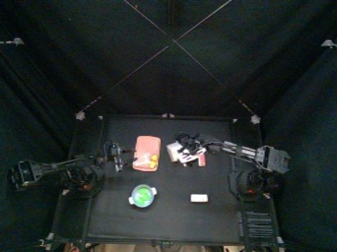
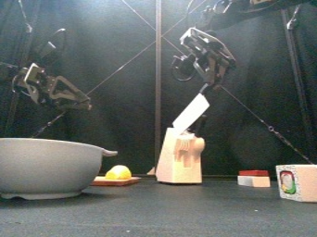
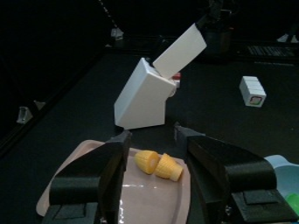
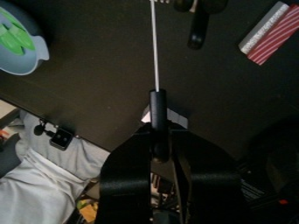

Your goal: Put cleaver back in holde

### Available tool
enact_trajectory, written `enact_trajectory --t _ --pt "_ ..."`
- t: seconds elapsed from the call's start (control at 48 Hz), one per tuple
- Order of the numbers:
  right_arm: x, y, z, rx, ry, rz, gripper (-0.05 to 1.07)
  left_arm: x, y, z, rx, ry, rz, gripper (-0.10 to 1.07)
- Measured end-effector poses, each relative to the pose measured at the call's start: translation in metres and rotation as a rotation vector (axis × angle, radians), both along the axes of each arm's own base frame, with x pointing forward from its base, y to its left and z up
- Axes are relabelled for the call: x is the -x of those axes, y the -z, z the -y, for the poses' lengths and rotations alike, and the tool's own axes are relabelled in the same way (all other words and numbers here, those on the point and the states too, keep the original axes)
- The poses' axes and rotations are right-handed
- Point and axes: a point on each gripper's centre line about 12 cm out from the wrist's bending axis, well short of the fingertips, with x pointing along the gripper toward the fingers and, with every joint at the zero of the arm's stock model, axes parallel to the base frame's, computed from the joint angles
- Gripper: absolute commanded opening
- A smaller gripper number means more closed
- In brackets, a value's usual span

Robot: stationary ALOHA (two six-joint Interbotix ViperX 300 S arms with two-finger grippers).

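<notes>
The cleaver [image 2: 192, 111] has a whitish flat blade and hangs tilted. Its lower end meets the top of the pale knife holder [image 2: 181, 157]. My right gripper [image 2: 205, 60] is shut on the cleaver's handle above the holder. In the right wrist view the blade [image 4: 156, 44] shows edge-on as a thin line beyond the right gripper [image 4: 158, 131]. The left wrist view shows the holder [image 3: 146, 94] and the blade [image 3: 184, 48]. My left gripper [image 3: 158, 175] is open and empty above the salmon board [image 3: 117, 192]. It hangs at the left in the front view [image 2: 44, 85].
A yellow food piece [image 3: 156, 164] lies on the board [image 1: 148, 155]. The blue-grey round bowl [image 1: 142, 196] stands at the table's front and looms large in the front view [image 2: 44, 167]. A small white block [image 1: 199, 197] lies front right. A red-and-white striped thing [image 4: 267, 33] lies beside the holder.
</notes>
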Motion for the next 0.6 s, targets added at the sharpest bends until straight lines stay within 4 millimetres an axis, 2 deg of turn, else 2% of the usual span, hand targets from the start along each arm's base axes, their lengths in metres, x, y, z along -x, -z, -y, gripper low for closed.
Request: enact_trajectory --t 0.396,0.604 --pt "-0.01 0.004 0.003 -0.053 -0.022 -0.11 0.43 0.0 0.001 0.001 -0.001 0.004 -0.002 0.83" --pt "-0.025 0.005 0.01 -0.066 -0.052 -0.161 0.45 0.0 0.001 0.0 -0.001 0.003 -0.004 0.83"
